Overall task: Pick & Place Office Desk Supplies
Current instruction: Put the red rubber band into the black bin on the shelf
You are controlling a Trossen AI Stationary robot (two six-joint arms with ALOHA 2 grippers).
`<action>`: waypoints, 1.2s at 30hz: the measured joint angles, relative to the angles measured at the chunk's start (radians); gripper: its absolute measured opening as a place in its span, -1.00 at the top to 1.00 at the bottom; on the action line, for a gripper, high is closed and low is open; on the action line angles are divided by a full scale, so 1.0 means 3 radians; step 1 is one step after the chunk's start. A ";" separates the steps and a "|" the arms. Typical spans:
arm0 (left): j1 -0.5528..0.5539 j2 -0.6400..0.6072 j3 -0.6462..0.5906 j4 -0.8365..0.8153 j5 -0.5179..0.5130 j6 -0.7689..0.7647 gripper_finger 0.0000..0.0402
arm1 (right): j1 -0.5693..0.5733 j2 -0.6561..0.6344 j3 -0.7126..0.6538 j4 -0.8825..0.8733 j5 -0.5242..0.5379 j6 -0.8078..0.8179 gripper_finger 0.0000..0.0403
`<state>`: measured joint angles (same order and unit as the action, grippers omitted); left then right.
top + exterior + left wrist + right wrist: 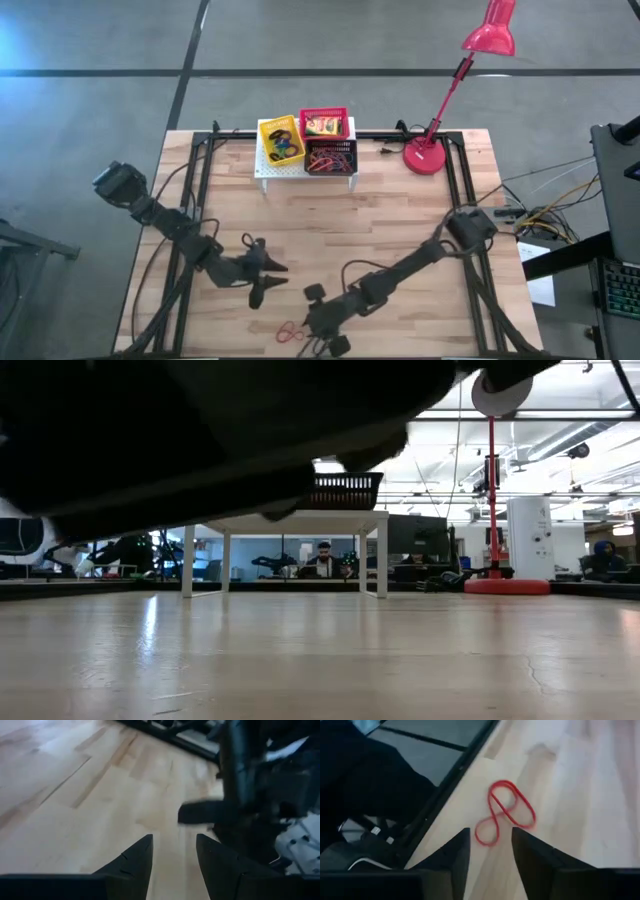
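Note:
A red elastic loop (504, 812), twisted into a figure eight, lies flat on the wooden table near its front edge; it also shows in the high view (290, 331). My right gripper (490, 842) is open just above and short of the loop, touching nothing; in the high view it is right beside it (318, 322). My left gripper (174, 849) (268, 280) is open and empty over bare table, left of the right arm. More loops lie in the black basket.
Yellow, red (324, 124) and black (330, 158) mesh baskets stand on a small white stand at the table's far edge. A red desk lamp (430, 155) stands at the far right. The two grippers are close together. The table's front edge lies next to the loop.

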<state>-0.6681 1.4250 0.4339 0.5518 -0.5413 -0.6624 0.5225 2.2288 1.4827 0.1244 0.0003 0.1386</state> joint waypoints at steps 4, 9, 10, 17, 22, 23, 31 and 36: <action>-0.0115 -0.0001 -0.0001 0.0142 -0.0161 0.0001 0.25 | -0.0009 0.0158 0.0231 -0.0026 -0.0106 -0.0296 0.09; -0.0140 -0.0001 -0.0001 0.0181 -0.0206 -0.0003 0.29 | -0.0032 0.0384 0.0490 -0.0059 -0.0121 -0.0495 -0.06; -0.0140 -0.0001 -0.0001 0.0188 -0.0206 -0.0012 0.30 | -0.0040 0.0426 0.0546 -0.0054 -0.0111 -0.0500 -0.07; -0.0143 -0.0001 -0.0001 0.0191 -0.0231 -0.0059 0.31 | -0.0107 0.0696 0.0819 -0.0144 -0.0085 -0.0502 0.06; -0.0145 -0.0001 -0.0001 0.0191 -0.0237 -0.0086 0.31 | -0.0110 0.0771 0.0962 -0.0435 -0.0078 -0.0506 0.31; -0.0146 -0.0001 -0.0001 0.0192 -0.0239 -0.0089 0.31 | -0.0110 0.0773 0.0973 -0.0470 -0.0054 -0.0476 0.39; -0.0155 -0.0001 -0.0001 0.0094 -0.0240 -0.0151 0.31 | -0.0064 0.0629 0.1172 -0.1013 0.0367 -0.0381 0.93; -0.0155 -0.0001 -0.0001 -0.0131 -0.0240 -0.0177 0.31 | 0.0016 0.0225 0.1438 -0.1789 0.0838 -0.0644 0.96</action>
<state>-0.7147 1.4246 0.4335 0.5126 -0.6132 -0.7155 0.5275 2.2962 1.9141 -0.4122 0.2516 -0.0547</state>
